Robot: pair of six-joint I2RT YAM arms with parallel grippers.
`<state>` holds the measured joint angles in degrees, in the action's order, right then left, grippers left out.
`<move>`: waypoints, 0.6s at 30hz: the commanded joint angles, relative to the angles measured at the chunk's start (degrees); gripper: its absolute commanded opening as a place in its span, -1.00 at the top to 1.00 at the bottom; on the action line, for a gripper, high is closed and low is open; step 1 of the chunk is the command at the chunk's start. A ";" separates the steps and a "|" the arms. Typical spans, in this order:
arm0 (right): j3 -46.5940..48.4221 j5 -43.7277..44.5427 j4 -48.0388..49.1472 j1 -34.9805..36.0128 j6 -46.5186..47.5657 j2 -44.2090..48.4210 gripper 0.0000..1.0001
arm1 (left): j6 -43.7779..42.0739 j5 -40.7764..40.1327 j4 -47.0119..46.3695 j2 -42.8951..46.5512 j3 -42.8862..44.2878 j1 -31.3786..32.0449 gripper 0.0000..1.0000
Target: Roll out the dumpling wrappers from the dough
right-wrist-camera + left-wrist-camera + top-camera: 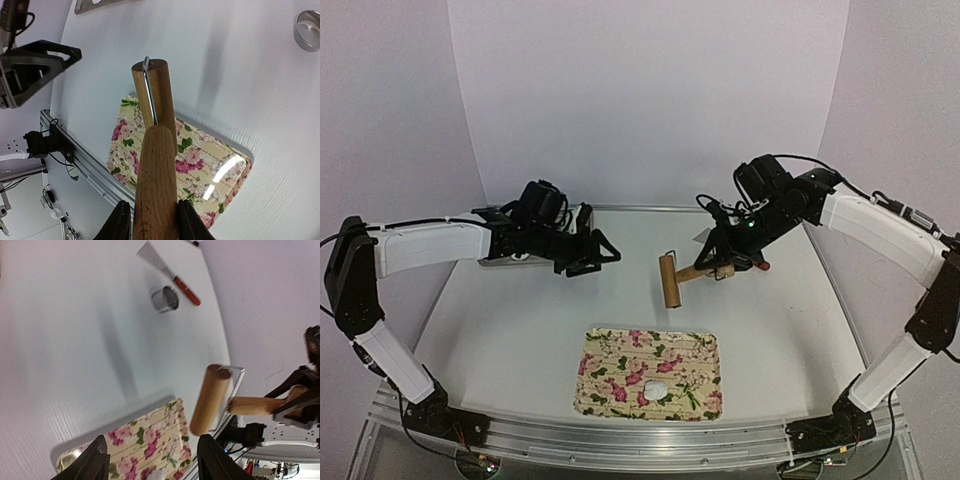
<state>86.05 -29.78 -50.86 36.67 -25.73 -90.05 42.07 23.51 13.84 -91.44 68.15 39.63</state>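
Right hand (pixel 718 268) is clamped on the rolling pin (pixel 669 280), jaws tight on the wooden handle. The roller points out toward mid-worktop (pixel 500 330). From above, it sits just past the far edge of the tray (pixel 695 350). Whether the roller touches the surface, I can't tell.

Left hand (pixel 600 254) is just left of the middle, jaws well apart and gripping nothing. It sits well apart from the pin, with a clear gap between the two hands.

The floral tray lies close to the worktop's near edge, between the two arm bases. One small white lump of dough (pixel 656 390) lies in it, toward the near rim and about centred, with patterned tray showing on all sides.

A wide band of bare white worktop runs between the tray's far edge and both hands, and more lies to the left of the tray.

The left wrist view shows the ring cutter (pixel 165 299) standing beside the red-handled scraper (pixel 172 276), near each other and well apart from the tray.
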 commanded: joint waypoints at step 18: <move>-6.89 -0.75 -7.83 17.78 -22.25 5.91 1.00 | 10.95 -2.57 12.86 8.06 -16.89 7.31 -0.76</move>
<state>80.14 -31.82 -59.63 50.81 -42.16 -84.03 52.39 20.57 26.11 -85.70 53.97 46.87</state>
